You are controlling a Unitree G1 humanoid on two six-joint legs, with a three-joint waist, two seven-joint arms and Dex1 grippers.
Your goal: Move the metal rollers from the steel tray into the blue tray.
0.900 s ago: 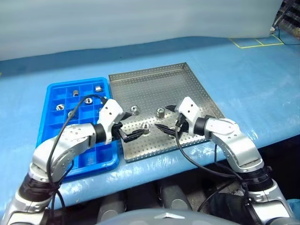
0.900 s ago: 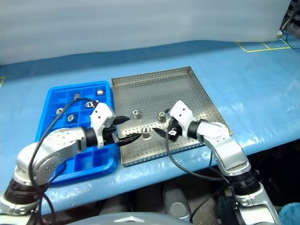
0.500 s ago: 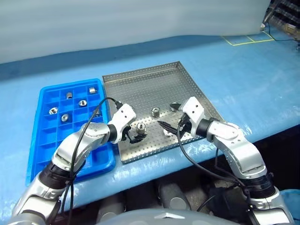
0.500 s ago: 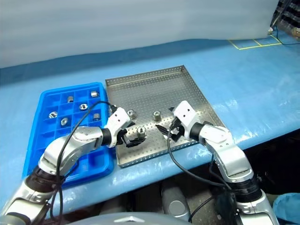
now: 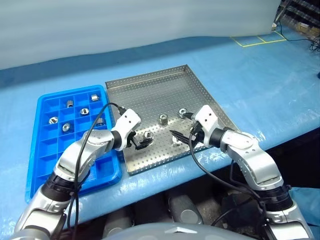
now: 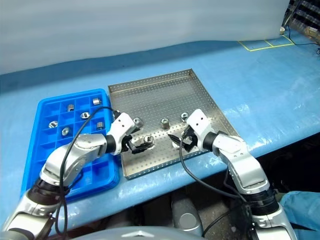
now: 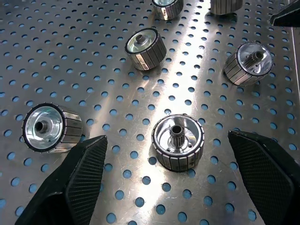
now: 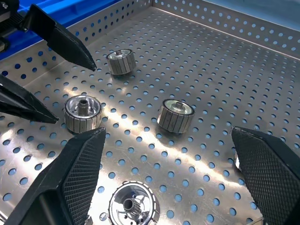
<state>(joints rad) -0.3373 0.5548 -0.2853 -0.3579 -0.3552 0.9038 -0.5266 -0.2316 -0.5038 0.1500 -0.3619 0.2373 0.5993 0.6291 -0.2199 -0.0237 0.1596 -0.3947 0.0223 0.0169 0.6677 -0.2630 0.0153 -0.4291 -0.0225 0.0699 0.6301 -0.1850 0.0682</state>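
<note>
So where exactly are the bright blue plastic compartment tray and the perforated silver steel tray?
bright blue plastic compartment tray (image 5: 80,172), left eye view, bare near compartments.
perforated silver steel tray (image 5: 150,92), left eye view, bare far floor.

Workshop or lab bench, blue-covered table (image 5: 280,85), yellow table tape (image 5: 255,39), plain white backdrop (image 5: 125,22)
</note>
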